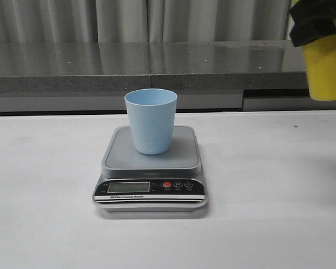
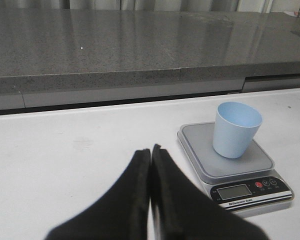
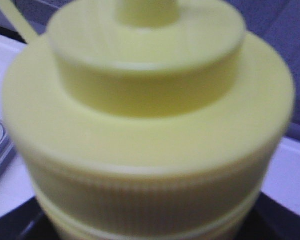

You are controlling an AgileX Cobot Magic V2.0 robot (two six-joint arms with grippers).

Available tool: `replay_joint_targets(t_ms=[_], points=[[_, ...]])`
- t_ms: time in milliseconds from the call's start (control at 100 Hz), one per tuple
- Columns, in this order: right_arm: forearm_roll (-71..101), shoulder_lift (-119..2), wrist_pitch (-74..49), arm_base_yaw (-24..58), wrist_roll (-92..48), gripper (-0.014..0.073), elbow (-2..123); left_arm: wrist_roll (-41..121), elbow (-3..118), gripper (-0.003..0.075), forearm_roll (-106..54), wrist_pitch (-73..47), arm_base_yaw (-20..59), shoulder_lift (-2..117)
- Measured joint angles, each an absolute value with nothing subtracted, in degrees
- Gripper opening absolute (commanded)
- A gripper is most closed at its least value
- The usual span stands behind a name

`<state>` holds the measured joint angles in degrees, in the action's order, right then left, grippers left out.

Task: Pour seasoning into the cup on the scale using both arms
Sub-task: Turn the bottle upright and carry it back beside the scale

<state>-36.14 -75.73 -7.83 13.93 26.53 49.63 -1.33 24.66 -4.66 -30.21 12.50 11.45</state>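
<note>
The pale blue cup (image 1: 151, 120) stands upright on the silver-grey scale (image 1: 151, 168) at the table's middle. My right gripper (image 1: 313, 25) is shut on the yellow seasoning bottle (image 1: 326, 64) and holds it in the air at the upper right, well right of the cup. In the right wrist view the bottle's ribbed cap and nozzle base (image 3: 145, 115) fill the frame; the fingers are hidden. My left gripper (image 2: 150, 150) is shut and empty, high over the table left of the scale (image 2: 230, 160) and cup (image 2: 236, 129). It is out of the front view.
A grey stone ledge (image 1: 157, 70) runs along the back behind the white table (image 1: 45, 196), with curtains above. The scale's black front panel with a red button (image 1: 167, 184) faces the front edge.
</note>
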Motion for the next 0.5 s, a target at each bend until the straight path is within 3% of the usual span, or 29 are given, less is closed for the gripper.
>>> replay_joint_targets(t_ms=[340,500], points=[[-7.2,-75.0,14.6,10.1,-3.1,0.0237,35.0,-1.3,24.7,-0.0020,-4.7,-30.2,12.5,11.4],[4.8,-75.7,25.8,10.1,-10.3,0.0237,29.6,-1.3,24.7,-0.0020,-4.7,-30.2,12.5,11.4]])
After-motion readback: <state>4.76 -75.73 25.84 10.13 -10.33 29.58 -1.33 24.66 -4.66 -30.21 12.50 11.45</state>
